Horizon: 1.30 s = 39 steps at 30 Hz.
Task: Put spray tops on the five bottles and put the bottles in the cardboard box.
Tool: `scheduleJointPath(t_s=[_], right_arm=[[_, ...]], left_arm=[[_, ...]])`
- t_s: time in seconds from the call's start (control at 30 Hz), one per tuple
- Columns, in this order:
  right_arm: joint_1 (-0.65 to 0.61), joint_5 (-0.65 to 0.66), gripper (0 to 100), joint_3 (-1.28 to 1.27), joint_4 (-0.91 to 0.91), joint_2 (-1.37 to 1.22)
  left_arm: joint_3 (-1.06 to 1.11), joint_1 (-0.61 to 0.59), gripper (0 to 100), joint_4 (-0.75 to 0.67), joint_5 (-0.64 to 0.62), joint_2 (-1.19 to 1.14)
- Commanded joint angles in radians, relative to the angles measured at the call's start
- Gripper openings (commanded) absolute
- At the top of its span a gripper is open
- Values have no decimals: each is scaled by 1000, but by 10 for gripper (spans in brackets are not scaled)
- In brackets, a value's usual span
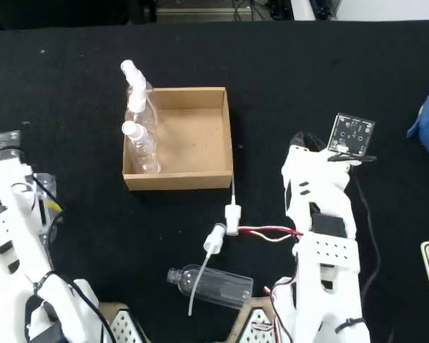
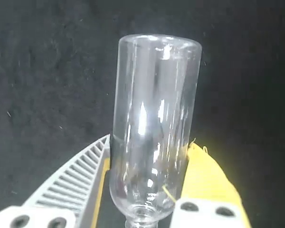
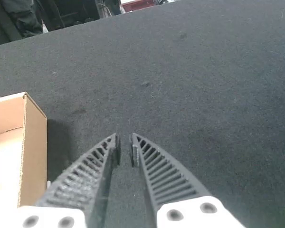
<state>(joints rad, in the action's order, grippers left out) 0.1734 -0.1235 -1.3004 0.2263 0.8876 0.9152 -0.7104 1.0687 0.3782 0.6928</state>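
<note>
A clear plastic bottle [image 2: 154, 123] sits clamped in the left tool [image 2: 152, 142], its neck end towards the camera and its flat base pointing away. Two fingers press against its sides near the shoulder: a grey ribbed finger [image 2: 78, 178] on one side and a finger faced in yellow [image 2: 209, 178] on the other. The bottle's walls catch bright streaks of light, and nothing can be seen inside it. Behind it lies the black tabletop [image 2: 47, 71], dark and faintly speckled.
</note>
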Motion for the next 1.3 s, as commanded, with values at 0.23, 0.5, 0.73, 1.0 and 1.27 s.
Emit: scheduleJointPath(t_s=[0.23, 0.5, 0.73, 1.0, 1.27], right_arm=[[17, 2, 25, 8, -26, 19], [17, 2, 25, 4, -31, 21], [-17, 2, 25, 1, -31, 21], [-18, 2, 25, -13, -31, 22], [-18, 2, 25, -16, -31, 21]], left_arm=[[-127, -16, 76, -110, -324, -315], [-220, -19, 232, -31, -351, -336], [-449, -24, 229, 11, -319, -295], [-532, -31, 229, -137, -58, -535], [-533, -127, 229, -250, 31, -707]])
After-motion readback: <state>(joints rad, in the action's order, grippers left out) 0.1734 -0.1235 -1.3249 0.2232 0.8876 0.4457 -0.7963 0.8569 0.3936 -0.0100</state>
